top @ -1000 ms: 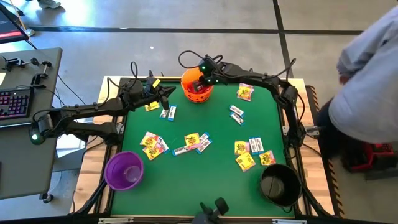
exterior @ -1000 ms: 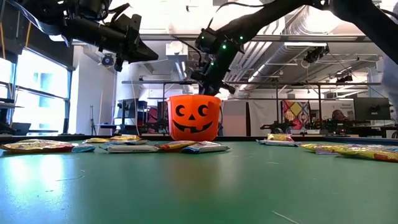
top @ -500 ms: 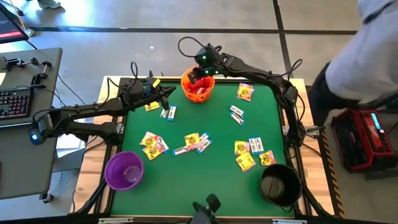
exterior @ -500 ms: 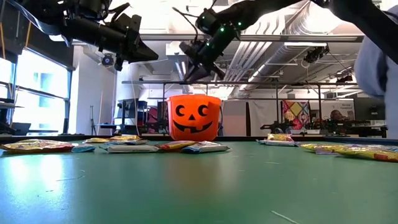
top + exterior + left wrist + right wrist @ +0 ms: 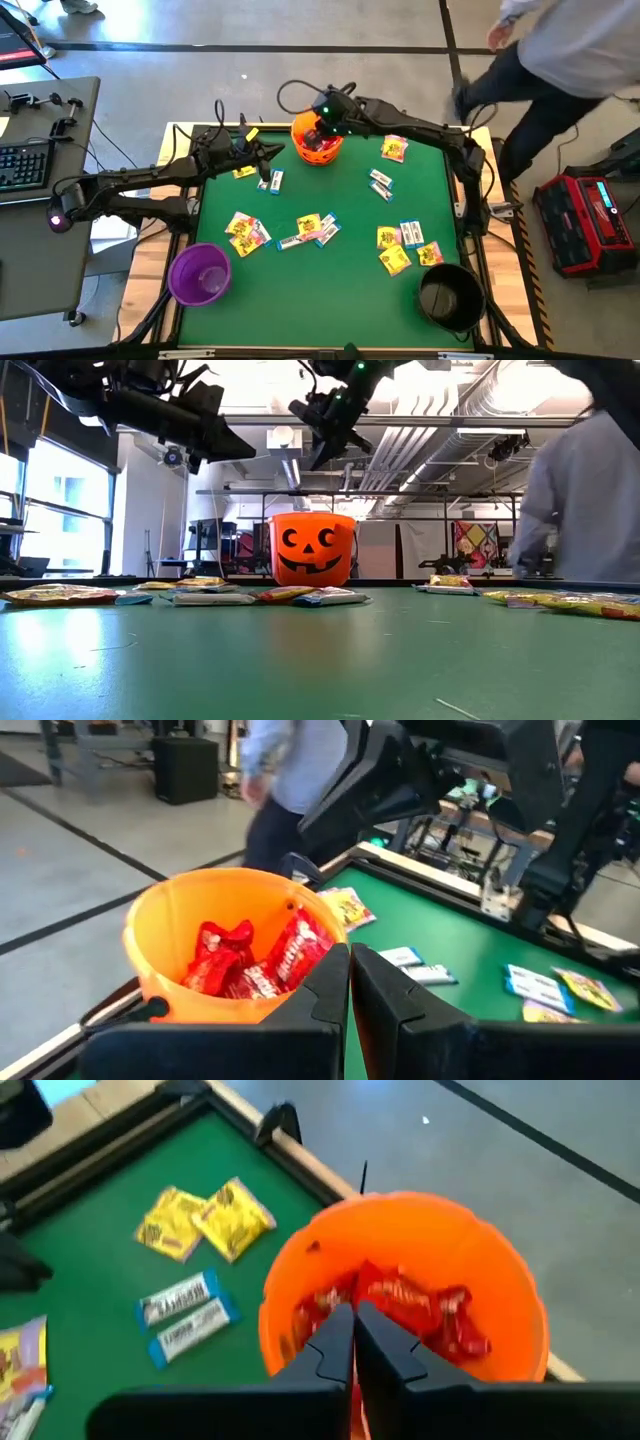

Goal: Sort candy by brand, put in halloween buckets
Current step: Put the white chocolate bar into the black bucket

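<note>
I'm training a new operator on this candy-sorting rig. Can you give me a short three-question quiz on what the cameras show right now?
1. True or false: the orange bucket holds red candy.
2. Which bucket sits at the table's near right corner in the high view? A) purple bucket B) black bucket C) orange bucket
3. Fill in: the right pincer hangs over the ____ bucket with its fingers ____.

Key: 1 true. 2 B. 3 orange, shut. The left pincer waits shut beside that bucket.
</note>
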`<state>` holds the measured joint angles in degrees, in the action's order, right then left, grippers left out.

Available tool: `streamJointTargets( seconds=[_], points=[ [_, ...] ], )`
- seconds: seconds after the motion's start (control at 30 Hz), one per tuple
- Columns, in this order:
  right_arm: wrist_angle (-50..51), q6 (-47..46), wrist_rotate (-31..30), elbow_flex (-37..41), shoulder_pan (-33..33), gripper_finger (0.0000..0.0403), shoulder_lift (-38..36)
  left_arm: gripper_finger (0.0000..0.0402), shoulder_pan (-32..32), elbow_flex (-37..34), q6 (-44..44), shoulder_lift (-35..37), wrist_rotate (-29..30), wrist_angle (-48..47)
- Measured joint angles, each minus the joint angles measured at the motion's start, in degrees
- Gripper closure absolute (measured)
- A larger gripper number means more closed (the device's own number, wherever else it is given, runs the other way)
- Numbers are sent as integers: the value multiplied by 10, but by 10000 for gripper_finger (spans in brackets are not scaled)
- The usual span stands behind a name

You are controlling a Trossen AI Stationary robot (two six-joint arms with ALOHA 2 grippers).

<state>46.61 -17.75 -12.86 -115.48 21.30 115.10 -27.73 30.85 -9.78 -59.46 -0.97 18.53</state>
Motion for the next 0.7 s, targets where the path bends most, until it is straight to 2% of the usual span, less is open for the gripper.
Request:
streamJointTargets(
  seconds=[0.23,0.5,0.7],
  points=[
    [-80,-32,-1,152,-35,403,-96,397,0,0,36,0,-5,-7],
    [-221,-105,14,410,-71,403,-299,397,1,0,40,0,-5,-7],
    [-253,-136,15,573,-80,403,-436,397,0,0,40,0,0,-10]
  ],
)
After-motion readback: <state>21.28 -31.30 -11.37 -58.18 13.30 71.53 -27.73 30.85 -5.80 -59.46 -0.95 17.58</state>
